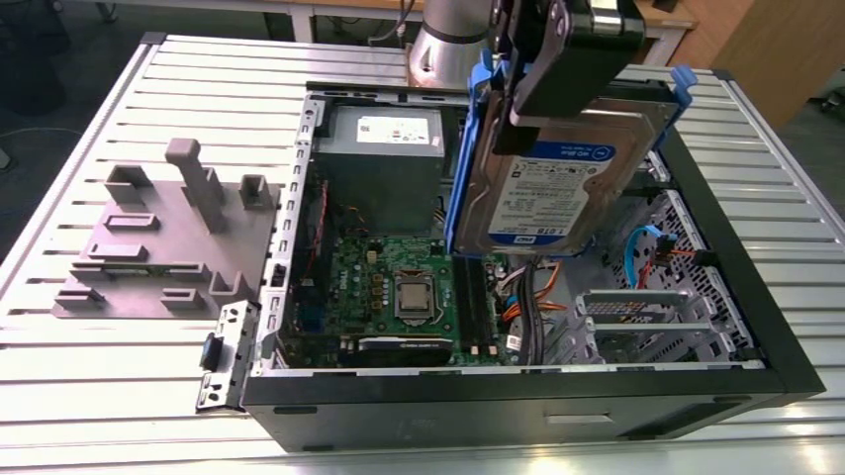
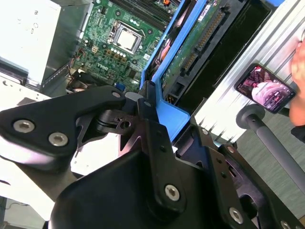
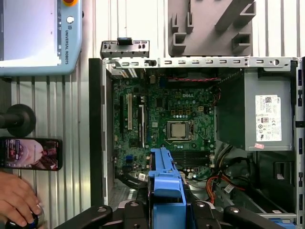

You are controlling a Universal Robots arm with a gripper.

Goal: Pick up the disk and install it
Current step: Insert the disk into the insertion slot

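Above the open computer case (image 1: 528, 401), my gripper (image 1: 548, 99) is clamped on the disk (image 1: 544, 188), gripping the upper edge of its blue bracket (image 1: 462, 168). The disk hangs upright with its label showing, over the case's half at the exterior view's right, beside the motherboard (image 1: 396, 287). A person's hand (image 3: 16, 200) lies near a phone (image 3: 31, 153).

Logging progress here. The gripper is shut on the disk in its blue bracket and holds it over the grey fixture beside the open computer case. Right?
Not quite. The gripper is shut on the disk in its blue bracket, but holds it over the open computer case, not over the grey fixture, which stands beside the case. The exterior view shows this.
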